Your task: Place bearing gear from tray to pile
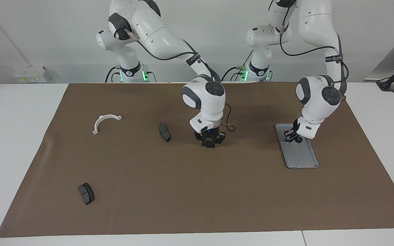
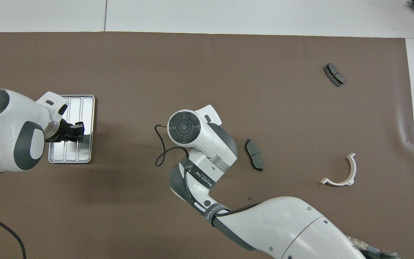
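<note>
- The right hand (image 1: 209, 142) is set around a second gear (image 1: 209, 145); whether it is clamped cannot be told.
- At 3 o'clock, the left hand (image 1: 293, 136) is clamped on the bearing gear (image 1: 299, 139), low over the tray (image 1: 303, 160).
- The gear is judged small, stiff, light and slippery, and best pinched across its rim.

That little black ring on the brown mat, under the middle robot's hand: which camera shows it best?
The facing view. There the ring sits on the mat between the tips of the right hand, beside a brake pad. In the overhead view the arm's own white wrist covers the ring completely.
</note>
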Robot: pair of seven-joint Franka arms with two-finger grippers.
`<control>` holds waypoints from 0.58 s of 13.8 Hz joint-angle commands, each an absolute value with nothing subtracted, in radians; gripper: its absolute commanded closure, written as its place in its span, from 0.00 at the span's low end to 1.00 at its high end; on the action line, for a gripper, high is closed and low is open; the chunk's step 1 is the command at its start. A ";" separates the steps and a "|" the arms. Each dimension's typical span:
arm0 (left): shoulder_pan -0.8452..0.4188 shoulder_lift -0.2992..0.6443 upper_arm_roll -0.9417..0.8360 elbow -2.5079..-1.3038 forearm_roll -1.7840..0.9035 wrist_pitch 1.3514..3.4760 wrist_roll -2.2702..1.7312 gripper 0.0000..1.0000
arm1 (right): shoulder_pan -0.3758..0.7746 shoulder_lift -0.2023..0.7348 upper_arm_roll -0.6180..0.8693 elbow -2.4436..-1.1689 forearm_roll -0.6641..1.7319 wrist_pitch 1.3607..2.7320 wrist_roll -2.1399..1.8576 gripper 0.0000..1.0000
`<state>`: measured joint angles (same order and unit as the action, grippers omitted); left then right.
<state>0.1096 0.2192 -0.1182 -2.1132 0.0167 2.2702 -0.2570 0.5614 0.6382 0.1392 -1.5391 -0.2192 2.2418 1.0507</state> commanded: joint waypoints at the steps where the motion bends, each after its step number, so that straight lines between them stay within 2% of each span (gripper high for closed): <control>1: 0.101 0.224 -0.124 -2.050 0.025 2.267 -0.279 0.92 | 0.552 0.634 0.150 -1.548 -0.218 2.249 1.046 1.00; 4: 0.032 0.250 -0.126 -1.962 0.026 2.244 -0.363 0.92 | 0.537 0.624 0.150 -1.545 -0.218 2.250 1.011 1.00; 8: -0.121 0.261 -0.126 -1.939 0.029 2.238 -0.530 0.92 | 0.448 0.574 0.150 -1.566 -0.216 2.249 0.924 1.00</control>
